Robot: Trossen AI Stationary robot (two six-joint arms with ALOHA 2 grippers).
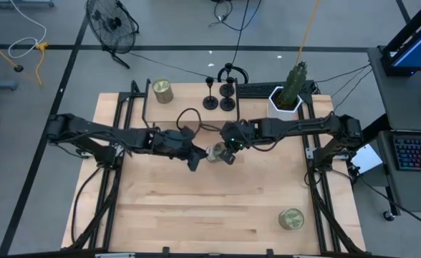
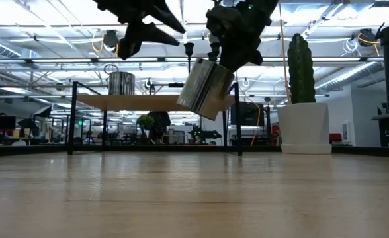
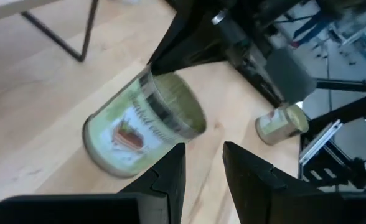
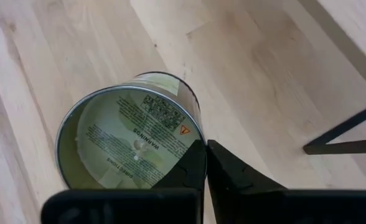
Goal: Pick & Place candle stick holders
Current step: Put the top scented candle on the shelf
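Black candlestick holders (image 1: 210, 99) (image 1: 227, 97) stand on their round bases at the table's far middle; no gripper is near them. My right gripper (image 1: 228, 153) is shut on a metal candle tin (image 1: 215, 152) with a green label, held above the table's middle. The tin also shows in the low view (image 2: 204, 87), the left wrist view (image 3: 142, 127) and the right wrist view (image 4: 130, 140). My left gripper (image 1: 195, 159) is open just left of the tin. Its fingers (image 3: 205, 168) point at the tin's side without touching it. My right gripper holds the tin at the edge of its round end with the warning label (image 4: 195, 138), the end that faces the wrist. The fingers (image 4: 223, 168) come from the table's right, slanting down. The tin is lifted clear of the table and tilted, its other end (image 2: 189, 104) lowest.
A second tin (image 1: 162, 91) stands on a low wooden shelf at the far left. A third tin (image 1: 291, 218) lies near the table's near right corner. A cactus in a white pot (image 1: 288, 97) stands at the far right. The shelf's black metal legs (image 2: 70, 119) stand behind.
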